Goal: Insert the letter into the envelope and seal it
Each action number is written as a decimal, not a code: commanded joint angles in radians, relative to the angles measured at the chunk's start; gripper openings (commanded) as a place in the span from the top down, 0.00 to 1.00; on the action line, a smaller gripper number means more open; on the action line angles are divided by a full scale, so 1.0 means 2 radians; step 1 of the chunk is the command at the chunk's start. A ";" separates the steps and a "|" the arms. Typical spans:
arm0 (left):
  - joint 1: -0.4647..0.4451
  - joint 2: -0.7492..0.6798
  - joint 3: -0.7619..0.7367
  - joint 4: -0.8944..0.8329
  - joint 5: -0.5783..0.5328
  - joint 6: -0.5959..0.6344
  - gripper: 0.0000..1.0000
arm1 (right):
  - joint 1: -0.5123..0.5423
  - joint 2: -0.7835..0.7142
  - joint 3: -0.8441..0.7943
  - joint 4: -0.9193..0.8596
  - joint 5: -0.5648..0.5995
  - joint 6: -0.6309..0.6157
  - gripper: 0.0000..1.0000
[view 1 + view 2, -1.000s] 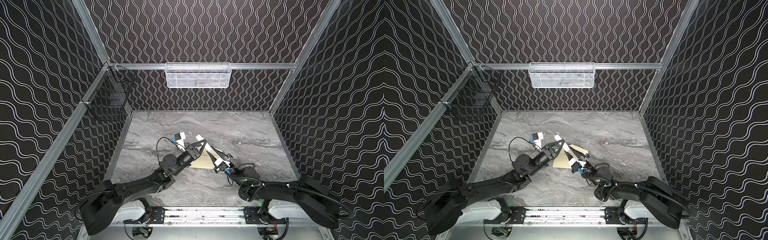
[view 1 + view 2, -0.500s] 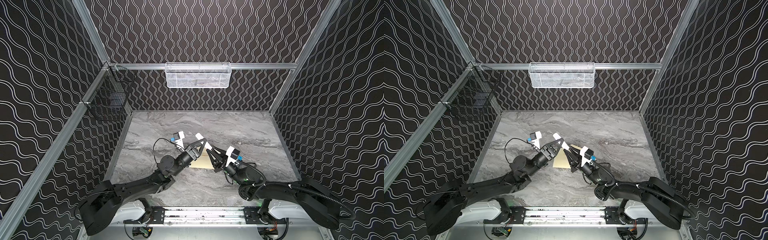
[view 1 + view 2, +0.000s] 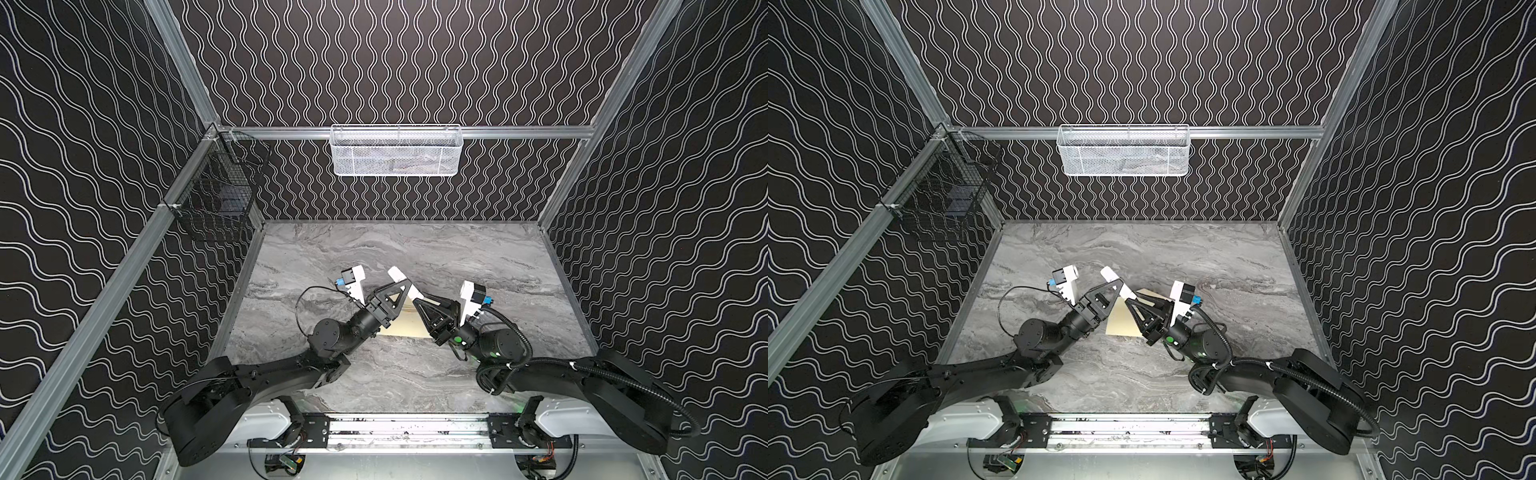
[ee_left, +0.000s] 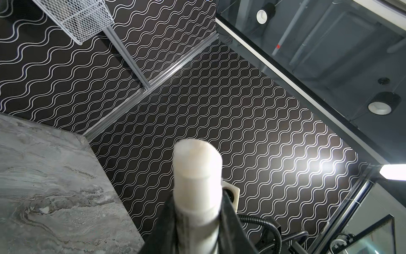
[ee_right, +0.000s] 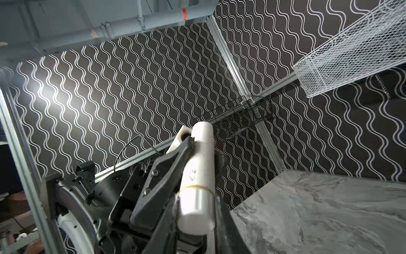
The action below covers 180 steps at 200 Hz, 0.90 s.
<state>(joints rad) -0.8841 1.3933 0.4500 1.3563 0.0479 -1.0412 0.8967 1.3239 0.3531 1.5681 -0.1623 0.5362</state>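
The left gripper [image 3: 405, 284] is raised off the table [image 3: 374, 249], its jaws closed narrowly on a white stick [image 3: 397, 275] whose far end pokes out past the fingertips. It sits where it was a second ago, with the same hold.

Below the two sets of fingertips, flat on the table, lies the pale envelope [image 3: 405, 328]; it has not moved. A darker tan corner [image 3: 1148, 294] peeks out just behind the right gripper. I cannot tell whether that is the letter or part of the envelope, so the letter's place is unsure.

The change is on the right. The right gripper [image 3: 417, 300], closed on the stick's near end and almost tip to tip with the left one, has rolled its wrist over. Its camera block [image 3: 471, 297] was on the near side of the arm a second ago and is now on the far side. With both holds unchanged, this looks like a twist on the stick, probably uncapping it or winding it out, in preparation for sealing.
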 commanded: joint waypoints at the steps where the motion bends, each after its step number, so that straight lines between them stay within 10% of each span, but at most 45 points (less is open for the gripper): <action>1: -0.002 -0.005 0.004 -0.064 0.053 0.026 1.00 | 0.001 -0.001 -0.003 0.076 -0.093 0.035 0.77; 90: -0.002 -0.045 0.002 -0.082 0.084 0.157 1.00 | -0.044 -0.196 -0.070 -0.176 -0.120 -0.134 0.38; 123: -0.002 -0.031 0.002 -0.038 0.070 0.119 1.00 | -0.044 -0.220 -0.061 -0.197 -0.086 -0.051 0.36; 180: -0.002 0.007 0.010 0.027 0.070 0.070 1.00 | -0.052 -0.086 -0.084 0.079 -0.060 0.148 0.37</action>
<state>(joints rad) -0.8894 1.3933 0.4599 1.3159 0.1951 -0.8467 0.8051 1.0805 0.1936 1.4250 -0.3134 0.6384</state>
